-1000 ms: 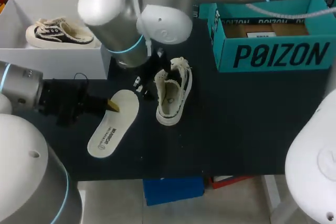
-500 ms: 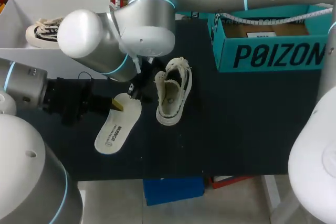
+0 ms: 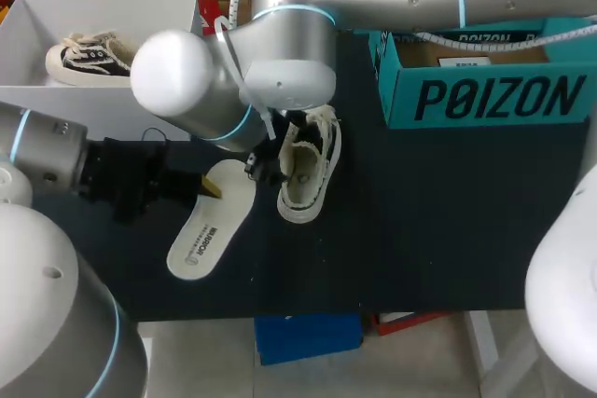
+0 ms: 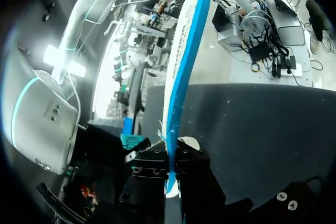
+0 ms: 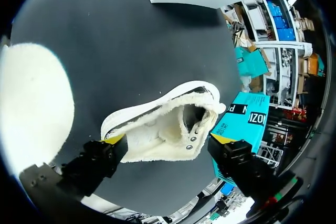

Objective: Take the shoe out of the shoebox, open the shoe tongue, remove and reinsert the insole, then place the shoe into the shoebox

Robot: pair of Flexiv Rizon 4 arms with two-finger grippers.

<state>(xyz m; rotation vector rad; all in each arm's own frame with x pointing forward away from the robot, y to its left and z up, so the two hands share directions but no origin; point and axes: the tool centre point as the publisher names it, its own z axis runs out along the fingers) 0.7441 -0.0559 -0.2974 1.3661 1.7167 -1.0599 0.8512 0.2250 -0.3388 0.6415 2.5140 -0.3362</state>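
Observation:
A cream shoe (image 3: 308, 170) with a dark stripe lies on the dark table (image 3: 420, 221), collar open; in the right wrist view the shoe (image 5: 163, 124) sits between the two fingers. My right gripper (image 5: 168, 140) hangs open just over it, fingertips (image 5: 114, 139) wide of its sides, and the bulky wrist hides most of the right gripper (image 3: 266, 170) in the head view. The white insole (image 3: 213, 230) lies left of the shoe. My left gripper (image 3: 207, 185) is shut on its upper end. In the left wrist view the left gripper (image 4: 172, 177) holds the insole (image 4: 184, 66) edge-on, blue underside showing.
A teal shoebox (image 3: 485, 72) stands at the back right. At the back left a white box (image 3: 140, 109) holds a second shoe (image 3: 89, 55). The table's front edge runs just below the insole.
My right gripper has only turned a little, staying open over the shoe. The left gripper and the insole have shifted slightly to the right.

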